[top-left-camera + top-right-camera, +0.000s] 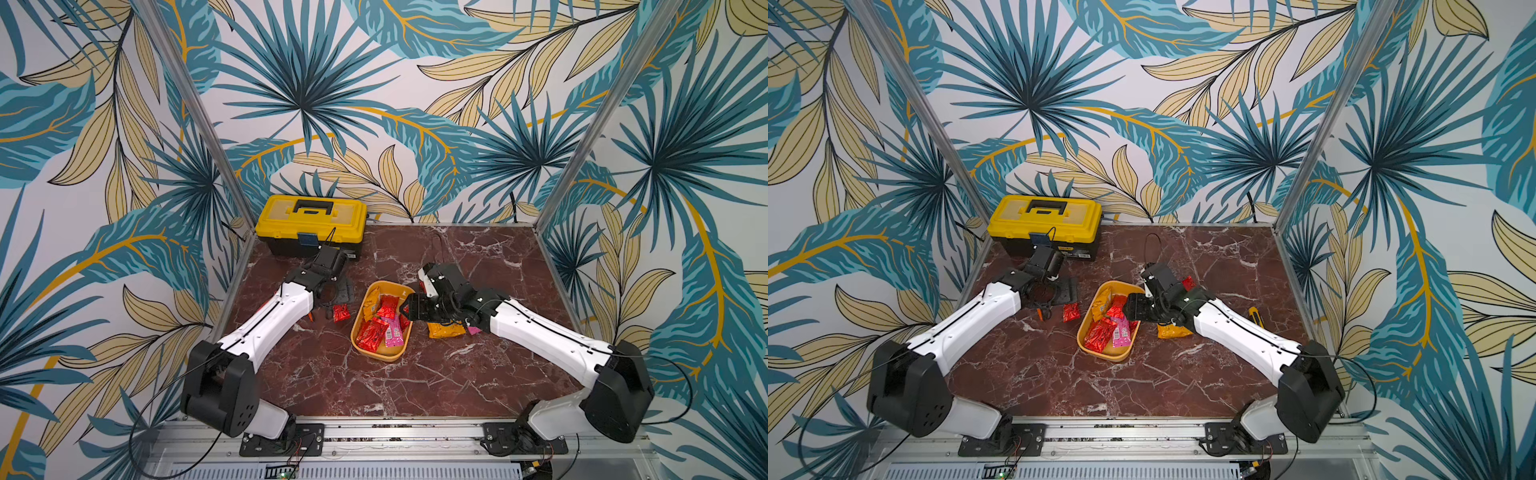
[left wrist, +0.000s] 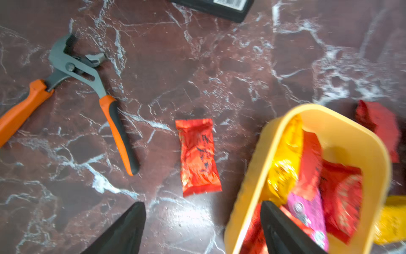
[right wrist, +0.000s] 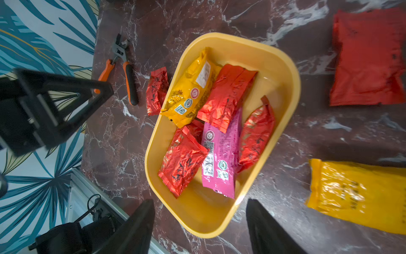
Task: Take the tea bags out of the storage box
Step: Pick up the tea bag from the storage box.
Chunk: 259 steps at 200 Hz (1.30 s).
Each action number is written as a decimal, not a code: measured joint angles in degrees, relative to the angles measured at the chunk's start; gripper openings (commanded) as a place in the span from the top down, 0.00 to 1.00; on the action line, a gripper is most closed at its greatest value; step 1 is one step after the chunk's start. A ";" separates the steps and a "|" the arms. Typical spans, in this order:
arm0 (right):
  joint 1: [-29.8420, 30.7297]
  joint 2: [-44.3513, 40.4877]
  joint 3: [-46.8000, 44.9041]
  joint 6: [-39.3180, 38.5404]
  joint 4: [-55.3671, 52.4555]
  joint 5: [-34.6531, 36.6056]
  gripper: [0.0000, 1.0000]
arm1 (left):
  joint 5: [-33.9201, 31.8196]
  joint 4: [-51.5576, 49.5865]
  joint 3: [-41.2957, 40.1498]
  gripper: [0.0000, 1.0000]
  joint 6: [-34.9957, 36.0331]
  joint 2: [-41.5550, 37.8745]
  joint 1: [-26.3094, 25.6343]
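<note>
The yellow-orange storage box sits mid-table and holds several tea bags: a yellow one, red ones and a pink one. One red tea bag lies on the table left of the box. On its right lie a yellow sachet and a red one. My left gripper is open and empty above that loose red bag, at the box's left rim. My right gripper hangs open over the box's right rim, holding nothing.
A yellow-lidded black toolbox stands at the back left, just behind my left wrist. Orange-handled pliers lie left of the loose red bag. A yellow utility knife rests beside my right arm. Metal posts frame the marble table.
</note>
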 measured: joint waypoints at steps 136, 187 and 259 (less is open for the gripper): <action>11.85 16.39 13.68 24.48 -5.95 11.98 0.25 | -2.99 0.33 -22.64 0.08 -13.99 -32.92 -4.31; 12.98 21.14 18.14 28.61 -9.99 13.60 0.26 | -3.78 -0.48 -23.15 0.07 -14.10 -35.08 -4.31; 13.84 27.89 24.92 33.29 -16.35 13.81 0.26 | -4.17 -0.83 -24.65 0.07 -14.08 -38.38 -4.31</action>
